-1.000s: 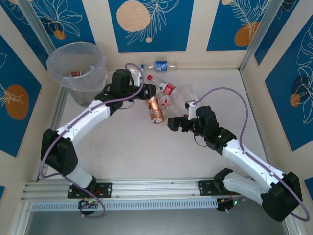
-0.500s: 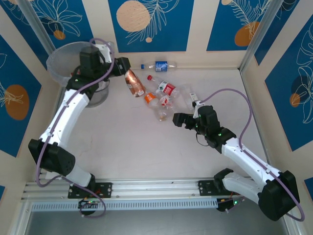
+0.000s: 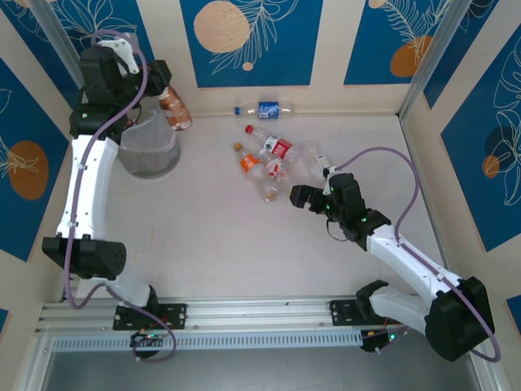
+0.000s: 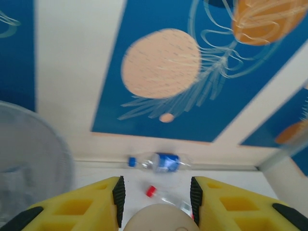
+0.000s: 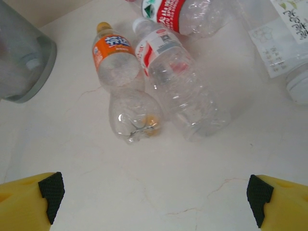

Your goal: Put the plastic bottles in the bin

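My left gripper (image 3: 163, 81) is raised at the right rim of the round grey bin (image 3: 149, 151) and holds a copper-coloured bottle (image 3: 174, 107) that hangs below it. Seen from the left wrist, the bottle's pale rounded end (image 4: 156, 219) sits between the black pads (image 4: 119, 198). On the table lie a blue-label bottle (image 3: 266, 108), a red-label bottle (image 3: 278, 147), an orange-label bottle (image 3: 249, 161) and a crushed clear one (image 3: 273, 175). My right gripper (image 3: 299, 197) is open just right of this pile, with the orange-label bottle (image 5: 115, 60) and a clear bottle (image 5: 180, 86) ahead of it.
A white-label bottle (image 3: 321, 160) lies near the right arm's cable. Blue and cream patterned walls close in the table on three sides. The bin's grey side (image 5: 19, 62) shows far left in the right wrist view. Bare tabletop (image 3: 212, 228) stretches in front of the pile.
My left arm has swung the copper bottle from the pile up and left to the bin's rim. My right gripper has edged a little to the right, still open.
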Robot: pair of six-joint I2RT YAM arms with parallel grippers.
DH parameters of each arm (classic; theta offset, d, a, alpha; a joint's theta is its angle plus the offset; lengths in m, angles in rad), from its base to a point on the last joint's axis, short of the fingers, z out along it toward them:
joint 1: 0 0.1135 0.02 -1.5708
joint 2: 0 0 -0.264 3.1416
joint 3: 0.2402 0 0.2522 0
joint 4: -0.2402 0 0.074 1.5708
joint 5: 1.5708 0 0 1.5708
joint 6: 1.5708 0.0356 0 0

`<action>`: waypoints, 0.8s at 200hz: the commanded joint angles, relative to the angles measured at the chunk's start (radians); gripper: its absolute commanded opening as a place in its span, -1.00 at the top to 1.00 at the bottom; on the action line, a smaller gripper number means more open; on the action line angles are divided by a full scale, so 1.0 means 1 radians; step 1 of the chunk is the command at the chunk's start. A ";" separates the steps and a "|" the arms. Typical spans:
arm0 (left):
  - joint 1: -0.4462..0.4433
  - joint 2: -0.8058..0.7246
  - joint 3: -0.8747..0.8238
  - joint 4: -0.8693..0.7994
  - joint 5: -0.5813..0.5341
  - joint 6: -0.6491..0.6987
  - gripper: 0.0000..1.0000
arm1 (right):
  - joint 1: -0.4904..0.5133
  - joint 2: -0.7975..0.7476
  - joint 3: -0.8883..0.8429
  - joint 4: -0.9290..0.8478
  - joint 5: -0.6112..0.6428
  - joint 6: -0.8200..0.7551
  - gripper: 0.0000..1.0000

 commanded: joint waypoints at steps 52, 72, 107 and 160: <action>0.160 0.058 0.080 0.127 -0.179 0.039 0.12 | -0.054 0.186 0.181 -0.031 -0.056 0.008 -1.00; 0.187 0.115 0.134 0.123 -0.179 0.041 0.12 | -0.056 0.234 0.220 -0.042 -0.077 0.010 -1.00; 0.205 0.207 0.218 0.072 -0.159 0.026 0.11 | -0.057 0.294 0.275 -0.065 -0.091 0.005 -1.00; 0.208 0.278 0.219 0.034 -0.150 0.032 -0.01 | -0.071 0.379 0.371 -0.110 -0.107 -0.036 -0.99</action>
